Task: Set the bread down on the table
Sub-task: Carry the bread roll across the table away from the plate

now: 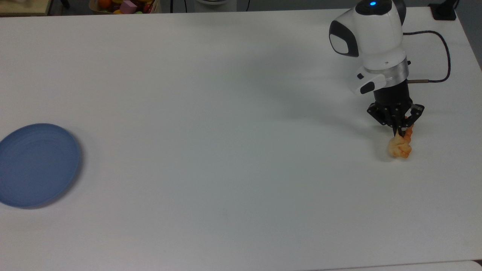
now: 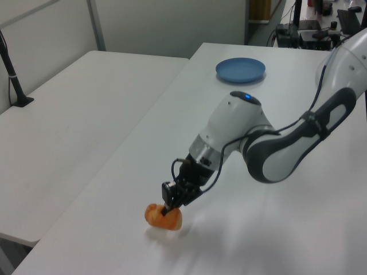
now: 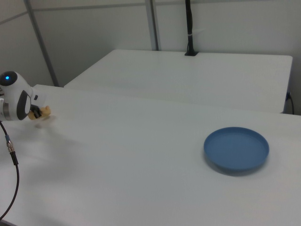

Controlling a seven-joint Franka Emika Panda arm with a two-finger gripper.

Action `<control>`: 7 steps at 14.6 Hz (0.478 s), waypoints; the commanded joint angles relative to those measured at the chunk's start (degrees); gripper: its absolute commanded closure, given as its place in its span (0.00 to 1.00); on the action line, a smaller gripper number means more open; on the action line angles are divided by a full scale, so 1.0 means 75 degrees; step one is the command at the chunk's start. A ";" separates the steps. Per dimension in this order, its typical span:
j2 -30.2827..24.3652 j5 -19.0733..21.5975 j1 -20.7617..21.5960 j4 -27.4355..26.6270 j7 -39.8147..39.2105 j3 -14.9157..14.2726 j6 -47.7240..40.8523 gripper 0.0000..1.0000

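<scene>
While claw (image 1: 400, 132) pinches it (bumpy, golden), bread (image 1: 400, 147) hovers just above matte table (image 1: 226, 150).

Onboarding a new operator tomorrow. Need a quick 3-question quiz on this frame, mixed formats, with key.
1. True or false: the bread lies on the blue plate.
2. Multiple choice: what is the hand doing? A) open above the plate; B) shut on the bread; C) open and well away from the bread.
3. Fill in: in the top view, the plate sits near the table's ____ edge and the bread near its ____ edge.

Key:
1. False. The bread is at the far side of the table from the plate, with the plate bare.
2. B. The fingers pinch the bread's top, and the bread hangs low over the tabletop.
3. Left; right.
</scene>
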 commanded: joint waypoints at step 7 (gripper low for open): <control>0.0308 -0.1385 -0.0242 -0.0086 0.0238 -0.0107 0.0058 0.61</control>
